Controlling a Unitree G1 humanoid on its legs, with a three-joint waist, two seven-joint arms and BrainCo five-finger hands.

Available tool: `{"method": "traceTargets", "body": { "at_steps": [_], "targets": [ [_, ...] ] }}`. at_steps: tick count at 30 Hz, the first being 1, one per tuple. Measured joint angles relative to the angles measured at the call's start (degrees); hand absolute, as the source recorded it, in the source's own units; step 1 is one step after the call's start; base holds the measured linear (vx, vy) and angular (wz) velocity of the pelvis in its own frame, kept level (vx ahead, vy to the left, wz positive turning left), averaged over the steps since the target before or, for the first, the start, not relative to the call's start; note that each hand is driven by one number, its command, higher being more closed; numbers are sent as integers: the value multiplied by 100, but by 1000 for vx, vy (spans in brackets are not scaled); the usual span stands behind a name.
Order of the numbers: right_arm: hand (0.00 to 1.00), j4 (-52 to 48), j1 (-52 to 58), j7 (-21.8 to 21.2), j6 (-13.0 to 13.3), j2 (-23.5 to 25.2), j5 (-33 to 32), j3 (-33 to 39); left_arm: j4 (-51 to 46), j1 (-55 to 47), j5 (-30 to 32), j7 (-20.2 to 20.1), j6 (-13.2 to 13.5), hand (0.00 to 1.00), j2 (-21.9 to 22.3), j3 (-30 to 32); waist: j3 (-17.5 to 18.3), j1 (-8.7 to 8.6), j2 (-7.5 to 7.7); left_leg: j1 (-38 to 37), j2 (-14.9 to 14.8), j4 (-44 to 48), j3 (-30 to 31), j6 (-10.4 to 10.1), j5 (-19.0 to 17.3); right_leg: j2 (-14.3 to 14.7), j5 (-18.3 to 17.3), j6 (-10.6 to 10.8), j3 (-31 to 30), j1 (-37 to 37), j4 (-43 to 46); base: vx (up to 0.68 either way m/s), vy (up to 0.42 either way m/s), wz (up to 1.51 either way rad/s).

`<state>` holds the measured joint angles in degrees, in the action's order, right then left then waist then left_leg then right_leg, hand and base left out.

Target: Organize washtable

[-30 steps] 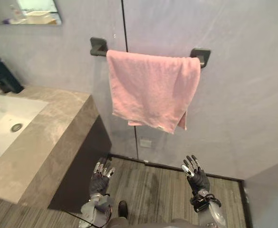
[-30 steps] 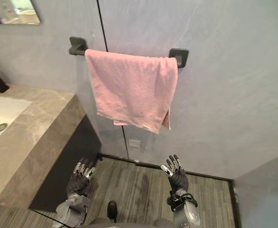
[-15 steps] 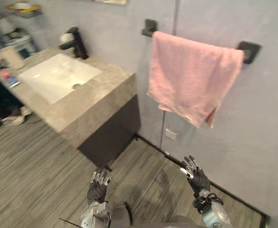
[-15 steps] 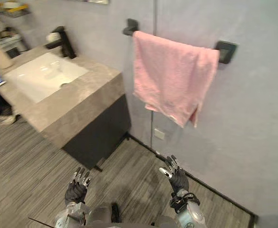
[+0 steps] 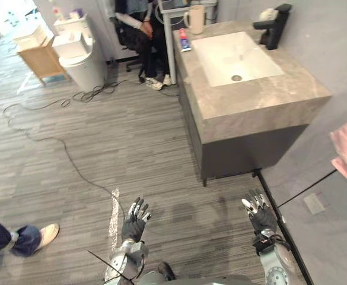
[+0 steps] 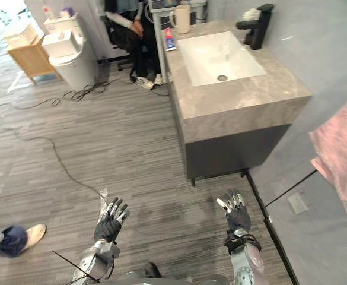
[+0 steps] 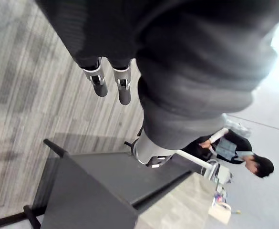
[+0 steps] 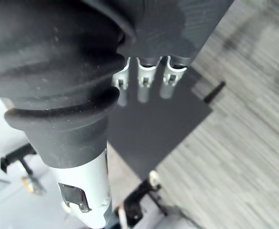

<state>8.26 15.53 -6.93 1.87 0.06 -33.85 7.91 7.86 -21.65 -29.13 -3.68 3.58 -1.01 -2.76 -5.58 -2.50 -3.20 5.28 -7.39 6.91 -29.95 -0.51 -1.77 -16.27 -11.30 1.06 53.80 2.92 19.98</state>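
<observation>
The stone washtable [image 5: 262, 101] stands ahead to the right, with a white sink [image 5: 235, 56] set in its top. A black faucet [image 5: 274, 27] rises at its far right side. A beige mug [image 5: 195, 19] and a small tube [image 5: 184, 40] sit at its far left end. A pink towel [image 6: 339, 160] hangs at the right edge. My left hand [image 5: 134, 219] and right hand [image 5: 259, 214] hover low over the wooden floor, well short of the table. Both are open with straight fingers [image 7: 110, 86] and hold nothing.
A person sits on a chair [image 5: 140, 29] just left of the washtable. A white toilet [image 5: 81, 56] and a wooden crate [image 5: 40, 56] stand at the far left. Another person's shoe [image 5: 43, 234] is at the lower left. A thin cable [image 5: 43, 139] trails over the floor.
The camera has swung left, so the towel has slid to the right edge and the whole washtable and room have come into view. Both hands stay open and low.
</observation>
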Motion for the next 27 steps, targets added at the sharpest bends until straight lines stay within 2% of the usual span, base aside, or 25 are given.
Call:
{"method": "traceTargets", "body": {
  "at_steps": [3,4,7,8,9,10,11,12,13,15,17,18,21,27],
  "targets": [
    [0,8,17,107,-68,165,90,-39,4,-60,7,0,-86,0,-42,82,-59,23,34,34,152,10,127,124,-11,-135,285,-30,-15,15,32,-6,203,30],
    [0,8,30,118,-73,194,144,-112,3,-73,9,2,-86,0,-46,133,-100,22,80,31,190,83,165,204,-66,-207,339,12,-48,45,100,7,170,28],
    [0,-2,58,175,-110,254,308,-190,0,-69,79,6,-95,0,-105,249,-216,16,214,-20,468,48,444,318,-150,-483,418,-91,-225,86,430,-22,196,44],
    [0,-13,132,187,-112,278,322,-163,-4,-52,131,10,-101,0,-130,243,-229,-18,214,-131,637,-93,676,322,-180,-637,464,-259,-718,-39,789,26,195,90],
    [0,-14,254,199,-119,281,345,-147,-4,37,253,19,-100,0,-138,228,-308,-86,87,-176,711,-200,942,422,-121,-527,240,-443,-1775,-372,1150,24,221,116],
    [0,-48,295,201,-131,301,364,-187,-18,58,289,25,-86,0,-141,230,-338,-129,48,-209,755,-285,1121,378,-92,-171,70,-248,-2779,-556,1139,40,182,111],
    [0,-82,346,193,-146,328,367,-231,-28,69,290,41,-83,0,-168,246,-359,-159,72,-283,797,-396,1228,345,-70,141,-65,-34,-3558,-657,1070,8,130,88],
    [0,-82,395,195,-160,363,367,-237,-37,62,291,49,-83,0,-214,243,-387,-163,23,-324,840,-497,1262,318,-53,301,-138,82,-3930,-707,999,47,87,100],
    [0,-83,493,195,-199,386,362,-301,-97,36,284,105,-69,0,-257,243,-359,-217,155,-415,932,-670,1281,279,-27,537,-209,191,-4467,-723,743,65,47,98],
    [0,-86,575,192,-206,382,372,-421,-120,1,285,137,-49,0,-269,245,-356,-288,236,-410,1027,-675,1295,270,-18,701,-230,220,-4667,-747,467,74,7,94],
    [0,-84,629,192,-217,369,427,-570,-139,-97,287,144,-47,0,-242,244,-341,-270,323,-404,1141,-586,1292,291,-10,748,-186,194,-4623,-719,117,85,-41,48],
    [0,-84,619,190,-221,340,427,-659,-164,-171,280,169,-46,0,-217,235,-319,-238,372,-398,1196,-552,1288,329,-26,746,-82,103,-4615,-708,-53,69,-46,11],
    [0,-82,536,192,-222,247,425,-718,-259,-263,252,261,-49,0,-62,172,-305,-156,306,-283,1196,-476,1431,392,-63,779,35,264,-4493,-566,-356,81,-40,17],
    [0,-82,451,451,-219,273,232,-643,-493,-333,210,382,-55,0,34,207,-328,-109,366,-247,1205,-459,1835,480,-3,806,114,255,-4091,-276,-630,114,-58,40]
  ]
}}
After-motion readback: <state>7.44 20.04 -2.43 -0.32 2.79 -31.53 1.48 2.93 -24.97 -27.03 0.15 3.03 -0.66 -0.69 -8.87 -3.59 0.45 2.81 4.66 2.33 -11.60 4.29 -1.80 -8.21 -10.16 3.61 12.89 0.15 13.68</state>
